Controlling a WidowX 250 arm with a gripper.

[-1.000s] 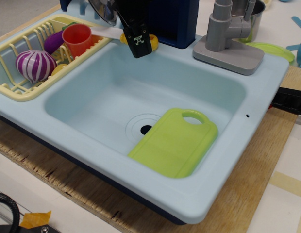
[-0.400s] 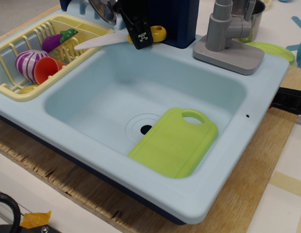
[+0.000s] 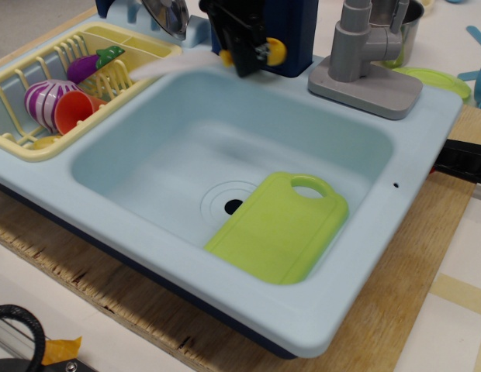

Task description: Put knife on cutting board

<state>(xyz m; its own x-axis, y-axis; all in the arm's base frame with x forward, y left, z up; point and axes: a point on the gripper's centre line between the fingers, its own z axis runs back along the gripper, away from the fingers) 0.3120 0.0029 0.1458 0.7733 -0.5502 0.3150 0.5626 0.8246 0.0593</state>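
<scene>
My gripper (image 3: 247, 56) is shut on the knife's yellow handle (image 3: 273, 51), above the sink's back rim. The knife's white blade (image 3: 172, 64) points left toward the dish rack and is motion-blurred. The lime-green cutting board (image 3: 278, 227) lies tilted in the sink's front right corner, its handle hole (image 3: 307, 187) at the far end. The knife is held well above and behind the board, apart from it.
The pale blue sink (image 3: 132, 209) has a drain (image 3: 233, 206) left of the board. A yellow dish rack (image 3: 23, 143) at left holds an orange cup (image 3: 72, 110), a purple-white ball (image 3: 45, 101) and an eggplant (image 3: 89, 65). A grey faucet (image 3: 365, 54) stands at back right.
My gripper has lifted the knife off the rack's edge and carried it right. The orange cup has tipped over onto its side in the rack.
</scene>
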